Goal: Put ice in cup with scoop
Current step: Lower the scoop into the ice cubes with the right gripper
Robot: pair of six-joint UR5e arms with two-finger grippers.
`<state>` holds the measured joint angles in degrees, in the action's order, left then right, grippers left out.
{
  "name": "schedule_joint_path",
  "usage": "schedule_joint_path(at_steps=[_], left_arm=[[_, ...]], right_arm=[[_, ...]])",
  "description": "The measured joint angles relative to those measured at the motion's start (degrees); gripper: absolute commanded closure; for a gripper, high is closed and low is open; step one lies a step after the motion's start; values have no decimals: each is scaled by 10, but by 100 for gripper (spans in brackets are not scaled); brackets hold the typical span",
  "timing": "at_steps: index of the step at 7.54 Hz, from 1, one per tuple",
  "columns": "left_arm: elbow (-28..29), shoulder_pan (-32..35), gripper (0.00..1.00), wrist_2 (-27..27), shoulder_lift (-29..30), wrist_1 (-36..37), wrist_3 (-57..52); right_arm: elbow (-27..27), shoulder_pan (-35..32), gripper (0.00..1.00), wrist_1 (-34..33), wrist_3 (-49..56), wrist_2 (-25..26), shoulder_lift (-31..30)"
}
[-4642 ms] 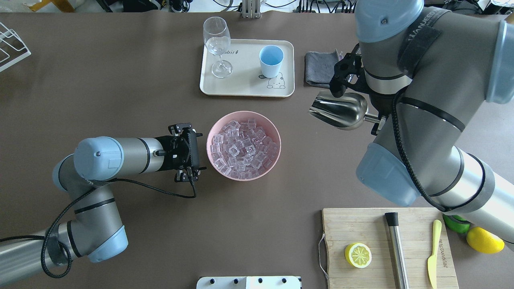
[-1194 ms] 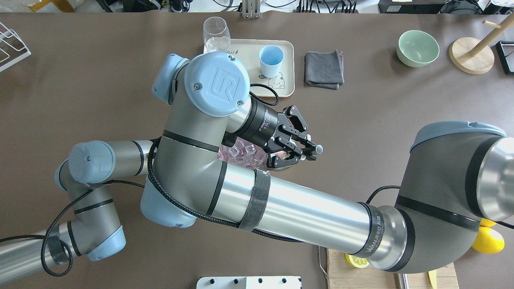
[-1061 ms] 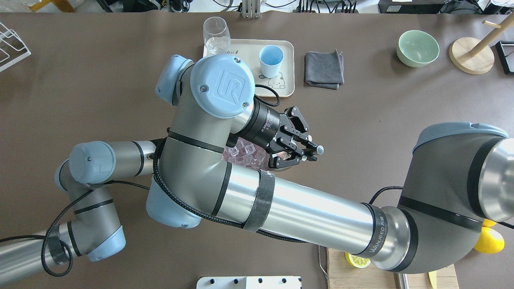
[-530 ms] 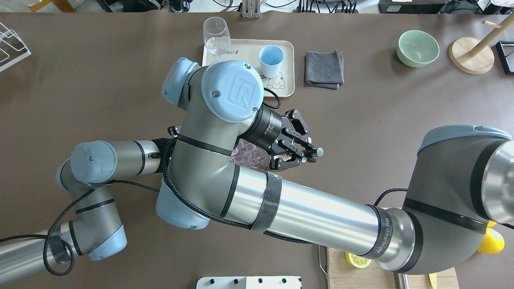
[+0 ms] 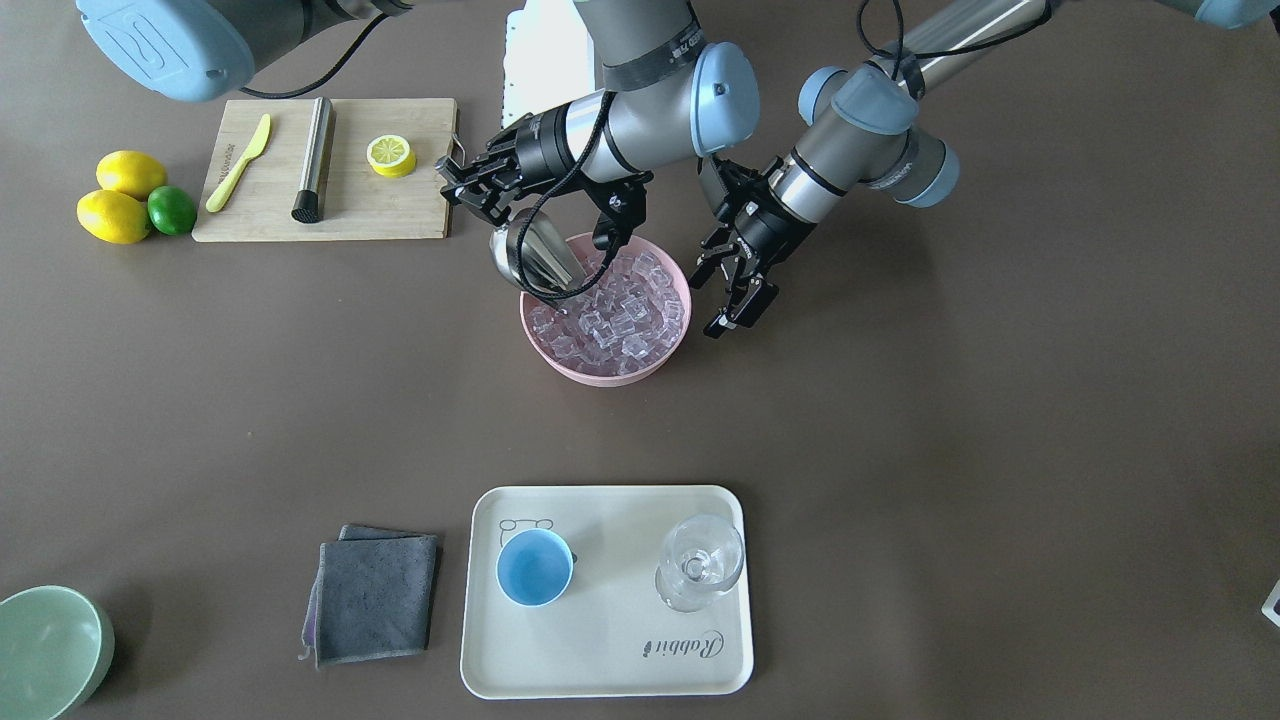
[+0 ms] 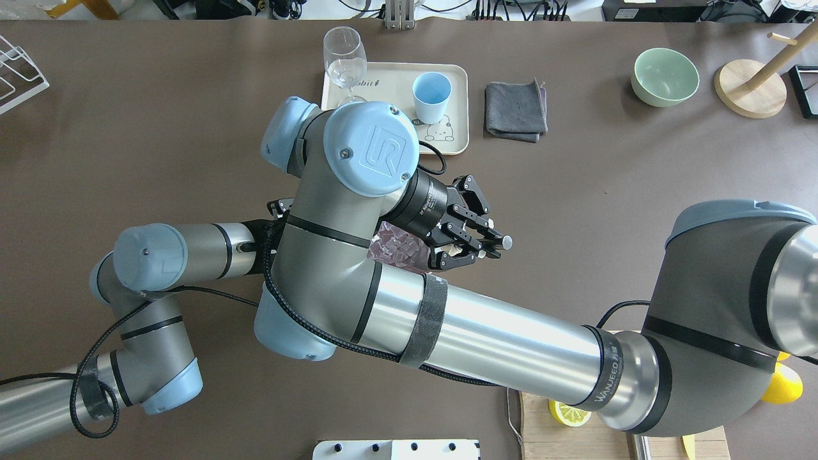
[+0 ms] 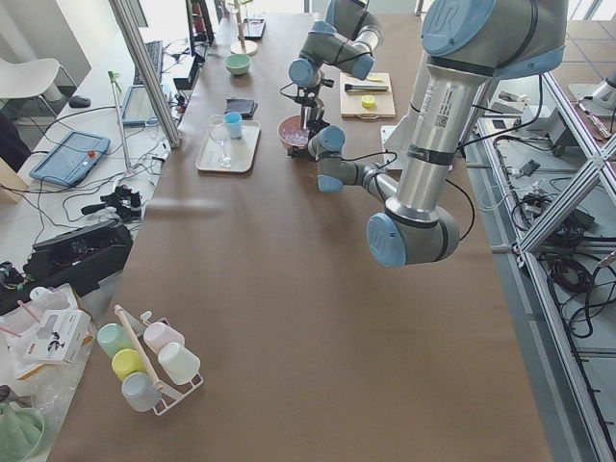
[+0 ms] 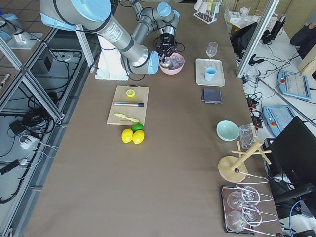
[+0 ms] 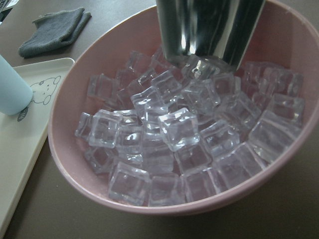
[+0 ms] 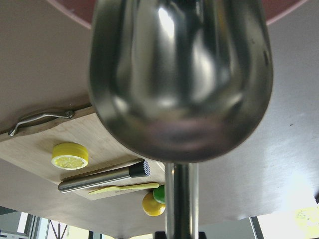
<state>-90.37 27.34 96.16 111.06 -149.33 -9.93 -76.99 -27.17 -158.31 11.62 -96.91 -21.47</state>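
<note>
Scoop (image 5: 535, 262) nose-down in ice (image 5: 620, 312) under right arm (image 5: 640, 110)

1. Tray (image 5: 480, 600): the word "Rabbit" is printed in dark script along one long edge, on the side away from the cup (image 5: 535, 567). In the overhead view only "obit" of it shows.
2. Same tray, by the cup's foot: a small dark mark beside a bear drawing, too small to read.
3. Blue joint cap (image 6: 370, 148), overlapping the tray's near edge in the overhead view: embossed "UR" logo.
4. Black band (image 6: 604, 383) on the arm, well away from the tray: "WANJEED" in white.
5. Black wrist collar (image 6: 422, 201), between cap and band: fine white lettering, illegible.
</note>
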Motion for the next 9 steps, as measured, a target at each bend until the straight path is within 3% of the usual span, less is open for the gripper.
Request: schedule_joint_path(at_steps=[6, 9], left_arm=[[4, 1, 2, 0, 1, 0, 0], [4, 1, 2, 0, 1, 0, 0]], right_arm=[[-8, 0, 100, 48, -11, -5, -30], [-45, 0, 100, 75, -11, -9, -53]])
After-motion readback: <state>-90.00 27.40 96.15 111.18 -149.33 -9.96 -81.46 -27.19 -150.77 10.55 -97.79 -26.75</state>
